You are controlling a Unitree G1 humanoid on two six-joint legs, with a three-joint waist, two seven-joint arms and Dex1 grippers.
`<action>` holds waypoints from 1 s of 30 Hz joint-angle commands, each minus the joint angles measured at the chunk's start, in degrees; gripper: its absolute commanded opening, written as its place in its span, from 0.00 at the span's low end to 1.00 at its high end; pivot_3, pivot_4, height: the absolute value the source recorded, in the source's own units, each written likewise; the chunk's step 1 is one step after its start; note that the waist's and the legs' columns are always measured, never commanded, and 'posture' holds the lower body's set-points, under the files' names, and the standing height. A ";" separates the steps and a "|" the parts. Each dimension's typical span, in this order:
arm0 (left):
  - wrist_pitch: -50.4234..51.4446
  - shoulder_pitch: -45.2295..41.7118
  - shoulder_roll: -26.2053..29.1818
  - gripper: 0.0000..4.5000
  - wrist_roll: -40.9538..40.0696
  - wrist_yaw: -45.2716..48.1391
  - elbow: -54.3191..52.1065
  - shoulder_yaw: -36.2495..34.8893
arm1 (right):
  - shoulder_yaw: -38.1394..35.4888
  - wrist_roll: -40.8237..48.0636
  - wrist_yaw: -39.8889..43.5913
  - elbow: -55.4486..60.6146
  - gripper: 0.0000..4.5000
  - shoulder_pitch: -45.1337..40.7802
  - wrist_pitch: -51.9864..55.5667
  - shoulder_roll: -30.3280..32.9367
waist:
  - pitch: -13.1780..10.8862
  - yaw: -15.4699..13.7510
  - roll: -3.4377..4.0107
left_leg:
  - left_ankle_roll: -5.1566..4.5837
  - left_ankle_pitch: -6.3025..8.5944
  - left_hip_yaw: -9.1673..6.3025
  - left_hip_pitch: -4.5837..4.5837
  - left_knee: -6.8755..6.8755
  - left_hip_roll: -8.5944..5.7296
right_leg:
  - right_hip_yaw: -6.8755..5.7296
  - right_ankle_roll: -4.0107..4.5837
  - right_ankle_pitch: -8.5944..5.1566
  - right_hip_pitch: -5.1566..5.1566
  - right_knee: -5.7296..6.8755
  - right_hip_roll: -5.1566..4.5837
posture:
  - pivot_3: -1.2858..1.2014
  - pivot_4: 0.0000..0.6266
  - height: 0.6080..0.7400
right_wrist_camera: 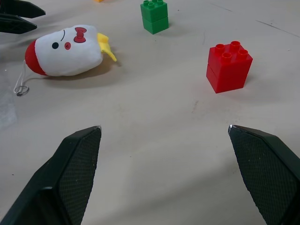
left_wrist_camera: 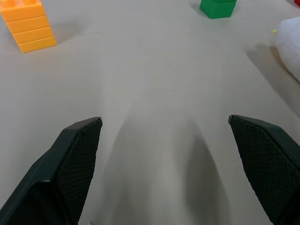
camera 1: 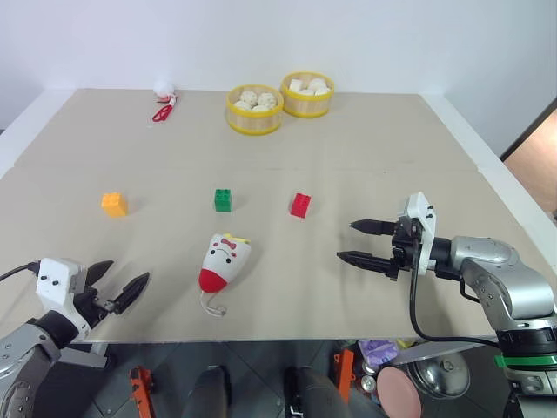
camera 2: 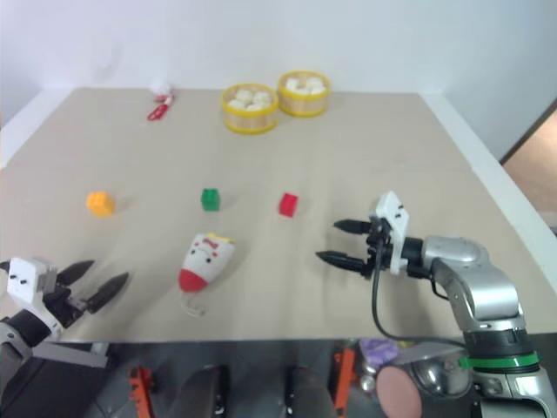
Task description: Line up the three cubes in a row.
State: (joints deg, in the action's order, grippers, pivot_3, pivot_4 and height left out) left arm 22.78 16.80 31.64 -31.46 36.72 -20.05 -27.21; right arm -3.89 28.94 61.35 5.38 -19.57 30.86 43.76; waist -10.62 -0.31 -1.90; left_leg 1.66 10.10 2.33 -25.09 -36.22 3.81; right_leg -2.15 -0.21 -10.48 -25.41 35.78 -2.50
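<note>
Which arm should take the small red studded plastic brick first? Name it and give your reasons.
Right, probably. The right gripper hangs open, apart from the small red studded plastic brick and on its side of the table. The left gripper sits to the left of the white-and-red plush toy, nearer the orange-yellow studded plastic brick.

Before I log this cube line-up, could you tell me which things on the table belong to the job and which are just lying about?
Belong to the job:
- orange-yellow cube
- green cube
- red cube

Just lying about:
- plush toy
- two yellow-rimmed baskets of white lumps
- small red-and-white item at the far edge
</note>
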 commanded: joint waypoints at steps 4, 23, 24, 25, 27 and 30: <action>-4.49 -2.19 2.58 0.99 -3.31 7.31 1.33 -2.89 | -0.46 0.24 1.86 1.26 1.00 -2.28 -0.43 1.71 | 0.00 -0.01 0.00 | -0.01 0.00 -0.02 -0.01 -0.07 0.01 | -0.01 0.00 0.00 -0.02 0.06 0.03 | 0.52 0.24 1.00; 1.99 -6.91 18.93 0.99 -17.17 30.72 -3.16 -2.84 | 21.96 -10.17 12.31 -9.67 1.00 -23.17 -10.38 -12.83 | -0.01 0.23 0.02 | -0.01 -0.01 -0.13 0.05 -0.08 0.11 | 0.12 0.10 -0.04 -0.14 0.33 0.29 | 0.52 0.24 1.00; 1.77 -6.58 18.74 0.99 -16.67 30.75 -3.68 -2.41 | 22.53 -11.18 11.96 -12.31 1.00 -24.29 -11.74 -14.58 | -0.02 0.19 0.03 | 0.00 -0.01 -0.11 0.04 -0.08 0.10 | 0.13 0.11 -0.04 -0.14 0.33 0.29 | 0.52 0.24 1.00; 1.67 -6.08 18.52 0.99 -16.39 30.76 -4.23 -2.13 | 23.16 -12.23 11.51 -15.01 1.00 -25.44 -12.95 -16.31 | -0.01 0.11 0.02 | 0.00 0.00 -0.10 0.00 -0.08 0.10 | 0.15 0.11 -0.04 -0.17 0.33 0.29 | 0.52 0.24 1.00; 1.55 -4.92 18.05 0.99 -15.86 30.44 -5.27 -1.87 | 24.29 -14.35 11.17 -20.43 1.00 -27.69 -16.12 -19.73 | 0.00 0.08 0.00 | 0.02 0.01 -0.08 0.03 -0.08 0.10 | 0.16 0.12 -0.05 -0.16 0.34 0.32 | 0.52 0.24 1.00; 1.26 -3.83 17.48 0.99 -15.18 29.79 -6.12 -1.80 | 25.17 -16.63 11.92 -26.55 1.00 -30.24 -19.67 -23.44 | -0.01 0.10 0.01 | 0.01 0.00 -0.09 0.05 -0.08 0.14 | 0.17 0.13 -0.05 -0.19 0.40 0.37 | 0.52 0.24 1.00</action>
State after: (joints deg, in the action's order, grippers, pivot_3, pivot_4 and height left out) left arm 24.91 12.52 49.44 -46.93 66.69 -24.32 -28.43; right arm 21.14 13.35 72.54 -19.19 -47.87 13.91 21.08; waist -10.63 -0.21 -1.89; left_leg 1.67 10.10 2.24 -25.06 -36.30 3.97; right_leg -1.98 -0.07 -10.54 -25.61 36.20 -2.09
